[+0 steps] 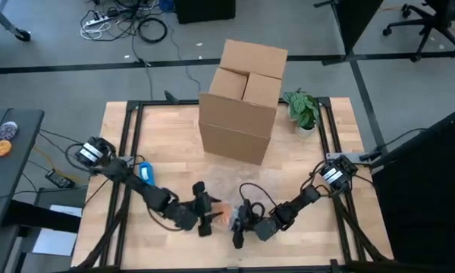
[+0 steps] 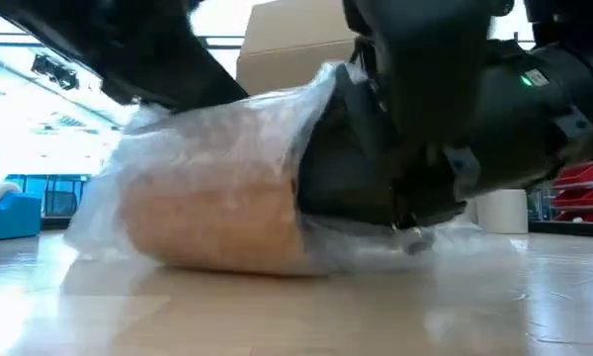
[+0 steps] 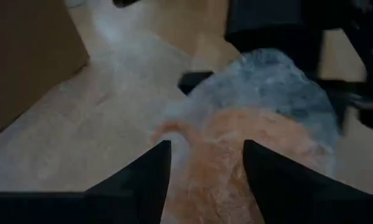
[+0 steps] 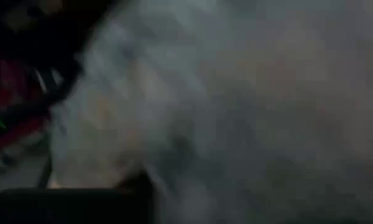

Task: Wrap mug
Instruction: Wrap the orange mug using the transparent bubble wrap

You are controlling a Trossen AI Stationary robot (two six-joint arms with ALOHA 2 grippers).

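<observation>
Mug (image 2: 212, 222) lies on side at desk (image 1: 167, 129) front centre, swathed in wrap (image 2: 227, 129). Left gripper (image 3: 205, 180) jaws released, straddling wrapped mug. Right gripper (image 1: 239, 221) pressed against mug's other side; jaw state cannot tell. Box (image 1: 243, 102) behind, plant (image 1: 303, 108) beside it.

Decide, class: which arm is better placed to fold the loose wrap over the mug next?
Probably the left: the left gripper stands open astride the wrapped mug, while the right gripper presses against its end.
</observation>
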